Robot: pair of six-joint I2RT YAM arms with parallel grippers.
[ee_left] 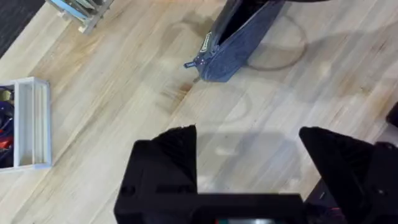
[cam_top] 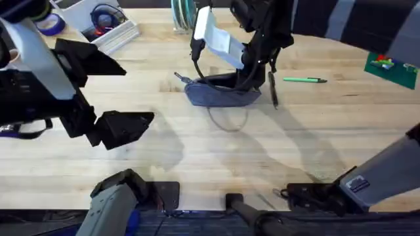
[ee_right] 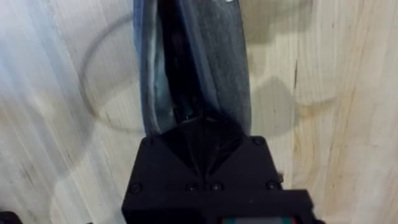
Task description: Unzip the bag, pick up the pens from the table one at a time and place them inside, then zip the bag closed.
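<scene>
Nearest, the left gripper (ee_left: pixel 249 168) hovers with its black fingers spread apart over bare planks of the light wooden table (cam_top: pixel 197 151), holding nothing. Farther on lies one small blue-grey fabric pouch (cam_top: pixel 222 93), unzipped, its dark lining showing. The right gripper (ee_right: pixel 198 134) sits at the pouch's opening, its fingers together. Two pens are beyond: one black pen (cam_top: pixel 273 89) just beside the pouch, partly hidden by the arm, and one bright green pen (cam_top: pixel 304 80) farther right.

Unzipped bag (cam_top: pixel 222 94), green pen (cam_top: pixel 304 80) beside
</scene>
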